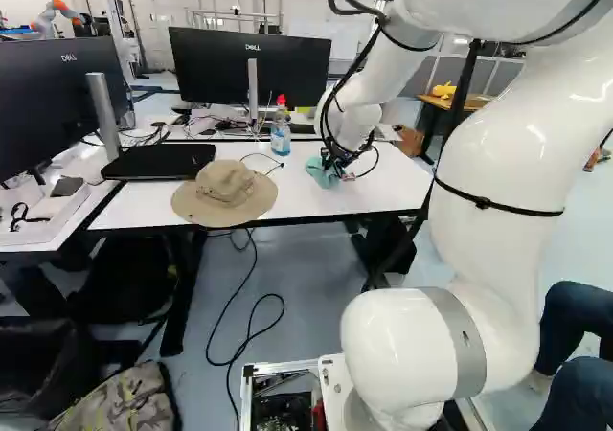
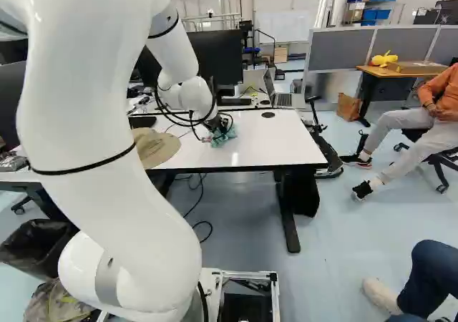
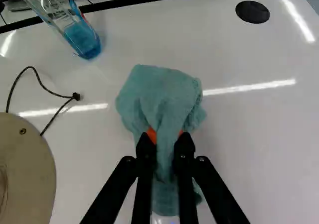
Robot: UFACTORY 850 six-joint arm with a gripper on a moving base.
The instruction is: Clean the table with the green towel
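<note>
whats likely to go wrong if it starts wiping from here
The towel is bunched between the fingers of the gripper, so a wide stroke might miss spots or drag it loose.
The bottle stands on the same tabletop; a sweep that way could tip it.
The hat has its cord trailing toward the towel, so wiping might catch it and pull the hat along.

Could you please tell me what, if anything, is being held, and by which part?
The tool is holding the green towel by a bunched fold near its middle, pinched between the two fingers, with loose cloth spreading ahead of them.
</note>
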